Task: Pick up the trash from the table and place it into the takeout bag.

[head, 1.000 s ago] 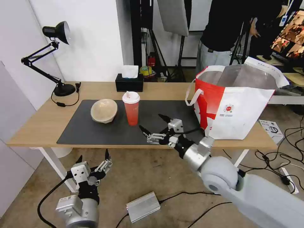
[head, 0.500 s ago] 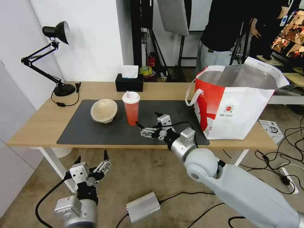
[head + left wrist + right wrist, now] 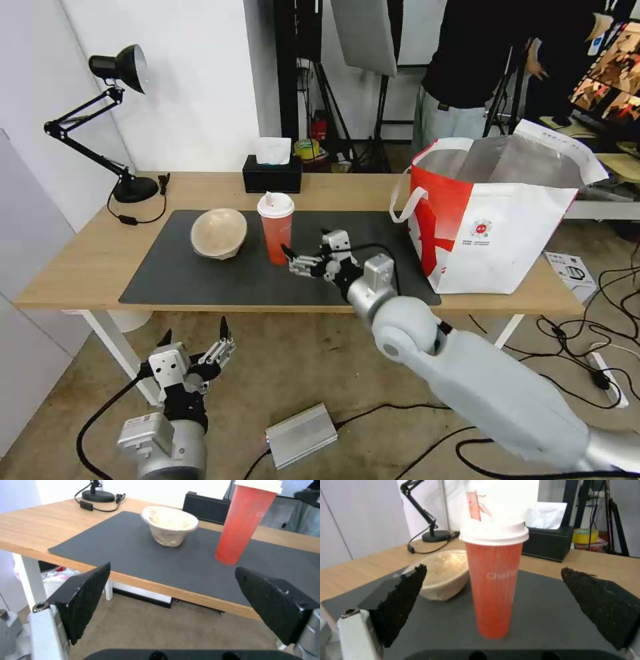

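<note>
Fingers of my right tool (image 3: 301, 251) gape wide beside the red cup (image 3: 277, 231); no touch. My left tool (image 3: 194, 337) hangs spread in front of the counter's near edge.

Grey-white arms, silver wrists, black cables, black fingers (image 3: 600, 605).

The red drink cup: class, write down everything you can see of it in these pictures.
The red drink cup is tall, slightly tapered and translucent red, seemingly plastic, with faint white lettering on its side. A white lid closes it, and a torn white and red strip sticks up from the lid. It stands upright on the dark grey mat, apart from the beige bowl to its left. The right pincer is open, level with the cup and close to its right side; no contact between them is visible.
</note>
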`<state>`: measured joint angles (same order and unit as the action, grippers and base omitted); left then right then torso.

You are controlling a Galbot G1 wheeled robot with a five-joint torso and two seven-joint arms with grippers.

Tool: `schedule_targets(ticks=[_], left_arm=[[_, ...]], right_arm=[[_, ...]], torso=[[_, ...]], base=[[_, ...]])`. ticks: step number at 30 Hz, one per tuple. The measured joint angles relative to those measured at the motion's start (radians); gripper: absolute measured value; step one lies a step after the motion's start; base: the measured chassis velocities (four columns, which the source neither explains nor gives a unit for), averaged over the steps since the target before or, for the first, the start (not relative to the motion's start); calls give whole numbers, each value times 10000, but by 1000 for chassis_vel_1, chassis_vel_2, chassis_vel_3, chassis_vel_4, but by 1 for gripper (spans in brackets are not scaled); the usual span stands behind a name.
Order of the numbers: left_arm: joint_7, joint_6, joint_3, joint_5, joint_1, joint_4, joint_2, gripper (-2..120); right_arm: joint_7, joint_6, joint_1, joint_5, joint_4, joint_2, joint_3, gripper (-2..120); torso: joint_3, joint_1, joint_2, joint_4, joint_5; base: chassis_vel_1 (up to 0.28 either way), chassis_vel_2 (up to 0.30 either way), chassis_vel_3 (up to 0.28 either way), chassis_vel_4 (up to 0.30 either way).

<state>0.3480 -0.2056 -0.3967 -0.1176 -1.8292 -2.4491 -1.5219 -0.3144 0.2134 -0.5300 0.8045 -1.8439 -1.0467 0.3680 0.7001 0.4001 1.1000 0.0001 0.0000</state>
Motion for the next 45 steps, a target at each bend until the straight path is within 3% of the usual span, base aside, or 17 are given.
schedule_targets(ticks=[18, 45], left_arm=[[2, 20, -44, -23, -43, 26, 87, 100], [6, 51, 51, -63, -44, 13, 229, 100]], right_arm=[[27, -38, 565, -140, 2122, -1522, 79, 100], [304, -157, 849, -295, 3674, -2728, -178, 100]], torso=[[-1, 0, 0, -1, 0], [-1, -2, 0, -1, 0]], base=[[0, 0, 0, 0], [0, 0, 0, 0]])
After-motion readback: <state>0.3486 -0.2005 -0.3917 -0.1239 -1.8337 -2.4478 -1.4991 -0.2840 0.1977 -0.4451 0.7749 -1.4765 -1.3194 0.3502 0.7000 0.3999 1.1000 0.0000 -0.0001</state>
